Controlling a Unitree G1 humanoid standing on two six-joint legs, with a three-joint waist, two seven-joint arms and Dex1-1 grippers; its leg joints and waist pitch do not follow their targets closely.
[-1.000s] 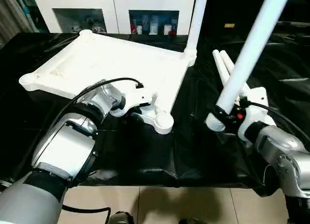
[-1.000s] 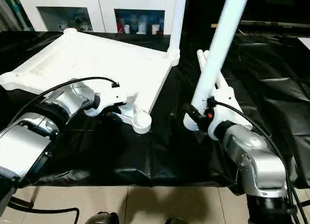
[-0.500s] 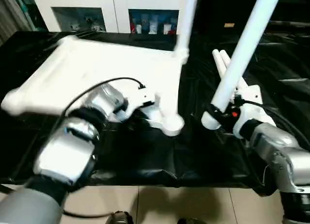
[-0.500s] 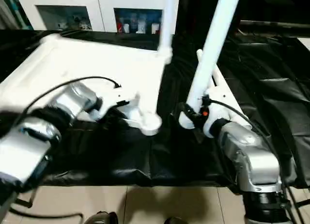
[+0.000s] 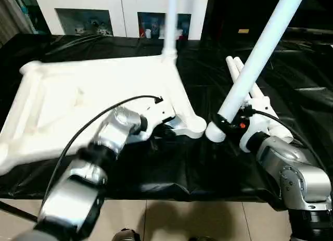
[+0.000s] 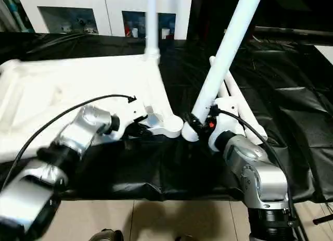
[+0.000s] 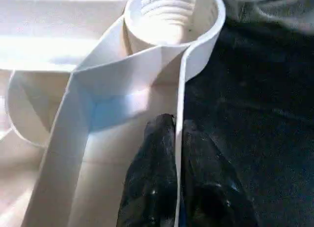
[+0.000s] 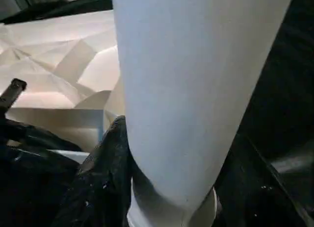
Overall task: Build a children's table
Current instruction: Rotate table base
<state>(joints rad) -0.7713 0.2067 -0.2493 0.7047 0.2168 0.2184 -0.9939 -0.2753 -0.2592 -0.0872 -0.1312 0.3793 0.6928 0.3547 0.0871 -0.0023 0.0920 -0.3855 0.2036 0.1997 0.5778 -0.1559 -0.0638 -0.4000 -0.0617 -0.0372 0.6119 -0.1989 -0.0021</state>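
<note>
Here the left claw (image 7: 177, 138) pinches the tabletop's rim (image 7: 180, 94).

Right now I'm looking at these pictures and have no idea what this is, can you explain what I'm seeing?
This is a two-armed humanoid robot assembling a small white plastic table. Two pictures come from cameras in its head, looking down over its silver forearms; the other two come from a camera on each wrist. On the black-draped work table lies the table top, underside up, with one leg already standing in a far corner socket. The left gripper has its jaws pinched on the top's thin rim, near the empty threaded corner socket. The right gripper holds another leg slanted, its lower end close beside that socket. Two spare legs lie behind it.
</note>
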